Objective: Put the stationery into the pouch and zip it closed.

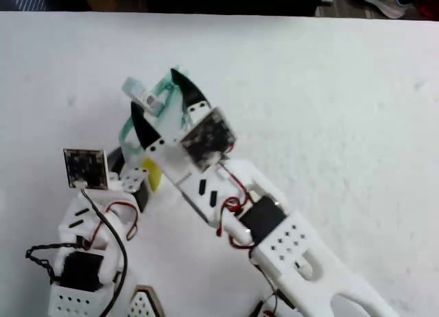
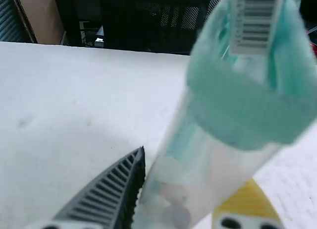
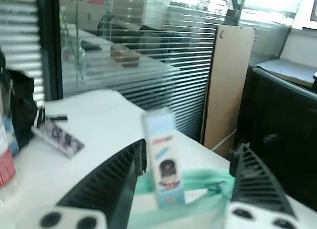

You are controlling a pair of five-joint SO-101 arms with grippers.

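A clear pouch with teal trim stands up off the white table. My left gripper is shut on its lower part; in the left wrist view the pouch rises between the black finger and the yellow finger. A small white and blue box pokes out of the pouch's top. My right gripper is open, its black fingers either side of the pouch mouth. The right wrist view shows the box upright over the teal rim, between the fingers of the right gripper.
The right arm comes in from the front right, the left arm from the front left. In the right wrist view a small flat packet lies farther off on the table. Bare table spreads to the right and back.
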